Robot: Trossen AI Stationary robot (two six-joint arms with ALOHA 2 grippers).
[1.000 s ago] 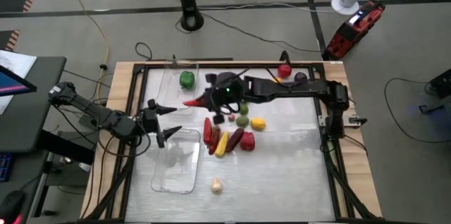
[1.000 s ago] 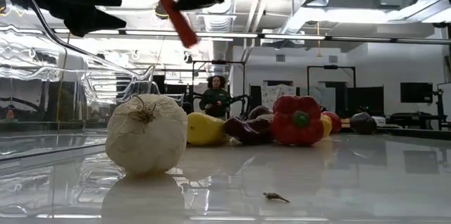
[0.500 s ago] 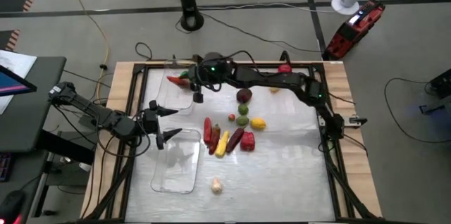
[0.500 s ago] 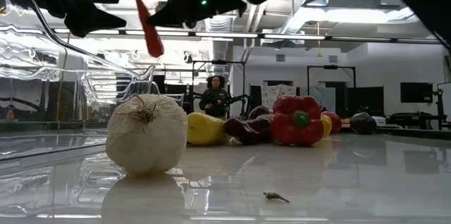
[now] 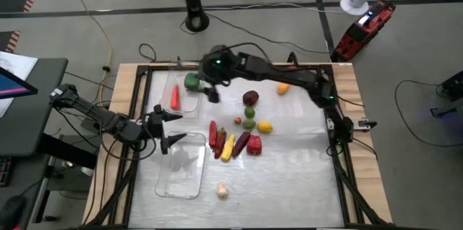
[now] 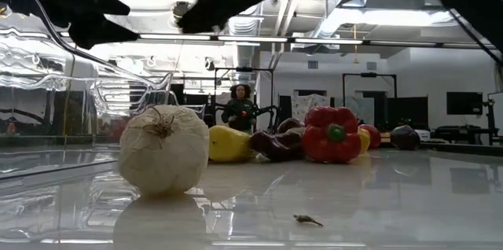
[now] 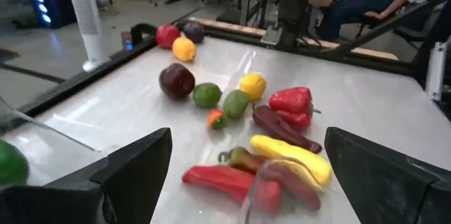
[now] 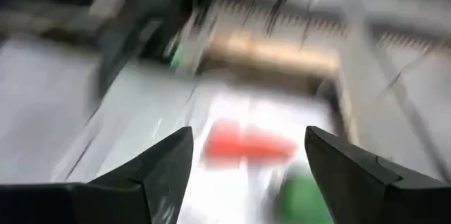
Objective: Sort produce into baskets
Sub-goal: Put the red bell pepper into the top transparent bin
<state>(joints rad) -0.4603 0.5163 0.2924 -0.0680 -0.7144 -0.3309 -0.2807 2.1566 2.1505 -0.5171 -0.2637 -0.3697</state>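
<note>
While the sorting is part done, noted from left to right across the table. Left gripper (image 5: pixel 168 127) parked at the table's left edge, fingers spread, nothing between them, aimed at the produce. Just beside it, near basket (image 5: pixel 181 173) with nothing seen inside. Far basket (image 5: pixel 168 86) holding an orange carrot (image 5: pixel 174 97) and a green pepper (image 5: pixel 192 81) at its far end. Right gripper (image 5: pixel 210 90) reaching across from the right, just beside that basket, fingers apart and empty; carrot visible lying in the basket below in its wrist view.

Loose cluster mid-table: long red pepper (image 5: pixel 213 133), yellow pepper (image 5: pixel 228 147), dark purple piece (image 5: pixel 241 142), red bell pepper (image 5: pixel 254 145), all touching or nearly so. Beyond them a dark red fruit (image 5: pixel 250 98), green fruits (image 5: pixel 249 118), a yellow fruit (image 5: pixel 265 126). White garlic (image 5: pixel 222 191) alone at the near edge.

Judged light, hard, smooth toy pieces, stiff, not fragile, likely slippery and prone to roll. Long pieces best pinched across the middle of the body; round fruits across the widest part from straight above. Packed peppers probably need a finger eased into the gap or approach from an outer piece first.
</note>
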